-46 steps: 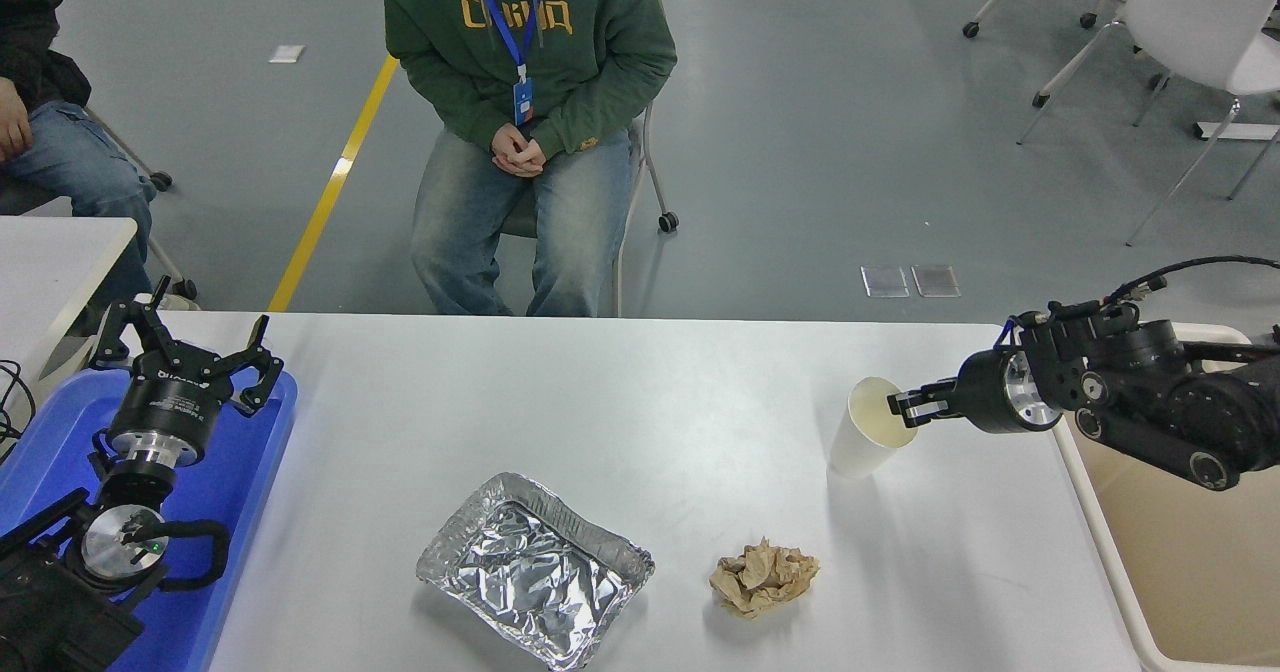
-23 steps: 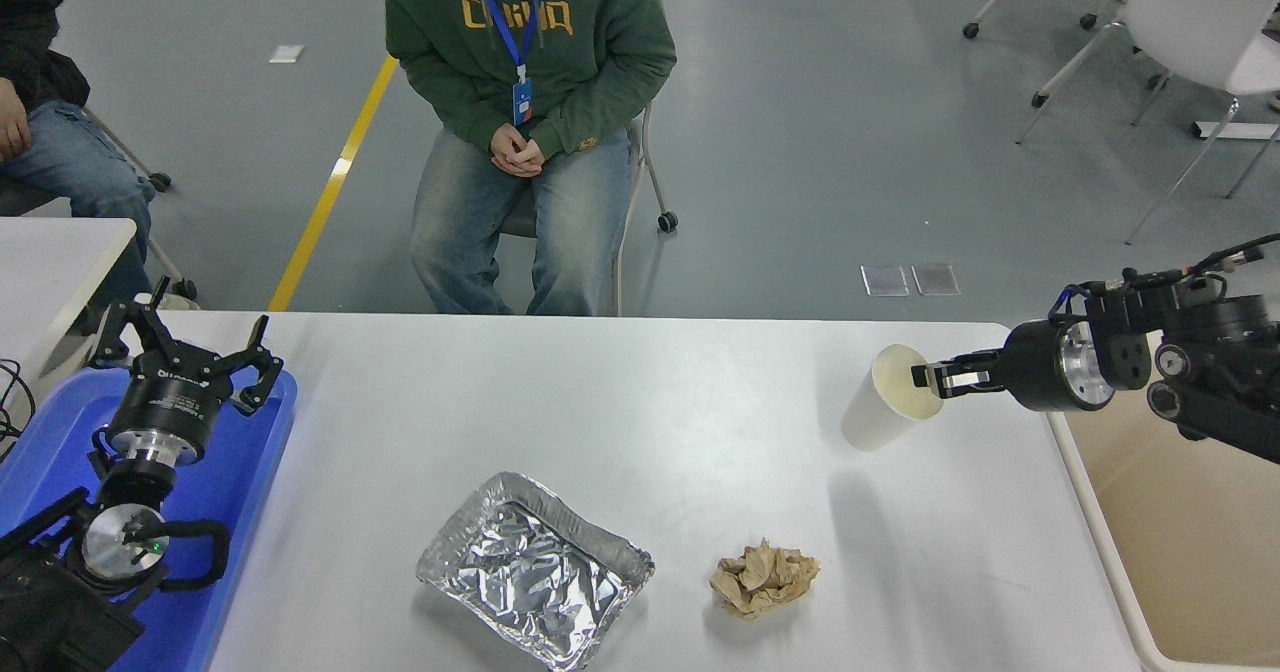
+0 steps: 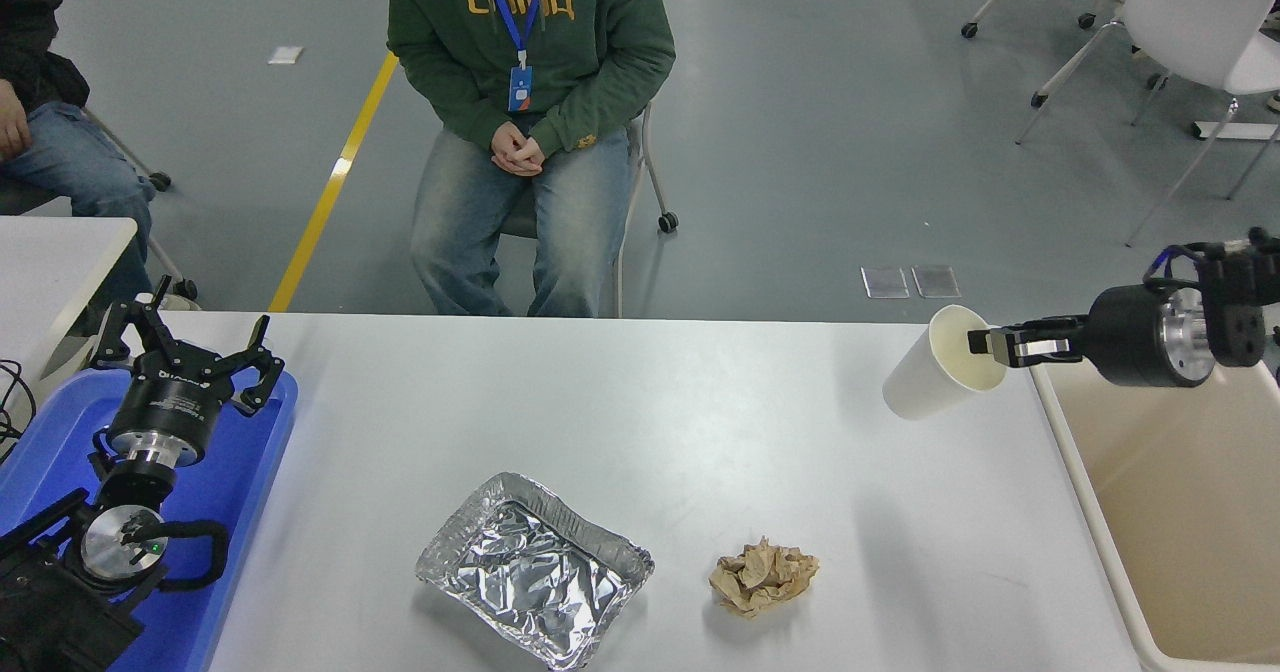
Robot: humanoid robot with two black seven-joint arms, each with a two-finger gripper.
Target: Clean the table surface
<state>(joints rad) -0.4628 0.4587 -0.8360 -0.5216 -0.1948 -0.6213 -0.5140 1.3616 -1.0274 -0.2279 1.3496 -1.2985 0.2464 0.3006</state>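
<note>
The white-grey table surface (image 3: 640, 422) fills the lower picture. My right gripper (image 3: 990, 344) is shut on the rim of a white paper cup (image 3: 925, 382) and holds it tilted, lifted above the table's far right corner. A crumpled foil tray (image 3: 535, 567) and a crumpled brown paper ball (image 3: 763, 577) lie on the table near the front. My left gripper (image 3: 190, 352) is parked open at the left, above the blue tray (image 3: 240, 482).
A beige bin (image 3: 1180, 512) stands against the table's right edge, under my right arm. A person in a green hoodie (image 3: 530, 42) sits at the far side. Another person (image 3: 40, 142) sits at the far left by a smaller white table (image 3: 50, 252).
My right gripper has lifted the paper cup off the table and carried it up and to the right, toward the bin. The left arm has not moved.
</note>
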